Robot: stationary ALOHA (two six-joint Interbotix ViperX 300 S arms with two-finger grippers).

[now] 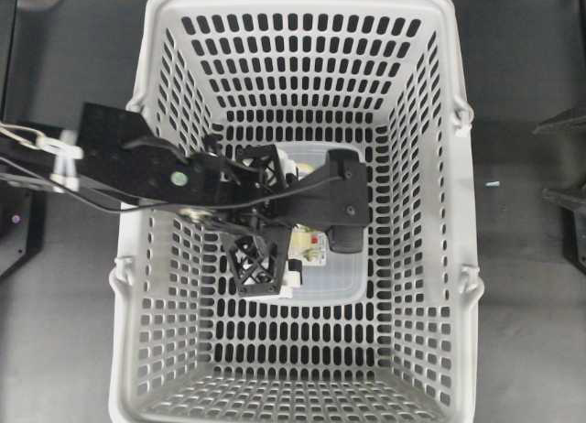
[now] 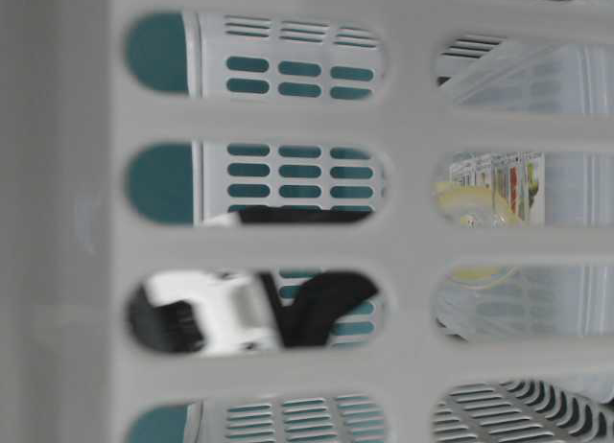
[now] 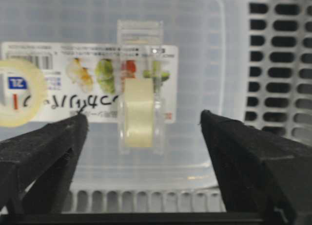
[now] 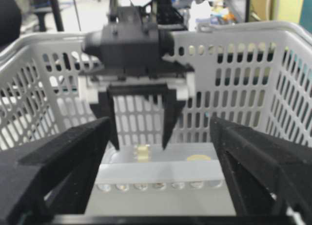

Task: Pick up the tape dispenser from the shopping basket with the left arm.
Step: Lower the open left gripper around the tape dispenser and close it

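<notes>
A robotics lab. Two black arms (image 1: 137,167) flank a dark table (image 1: 522,331). Office chair (image 4: 7,20) at ten o'clock.

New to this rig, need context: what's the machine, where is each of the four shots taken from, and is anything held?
It is a two-armed robot. The overhead view looks down into a grey basket; the left arm reaches in, its left gripper open over a clear box. The table-level view peers through the basket wall's slots. The left wrist view looks past that gripper's black fingers at the tape dispenser, which stands on the box between the open jaws. The right wrist view looks past the open right gripper, outside the basket, at the left gripper above the dispenser. Nothing is held yet.
</notes>
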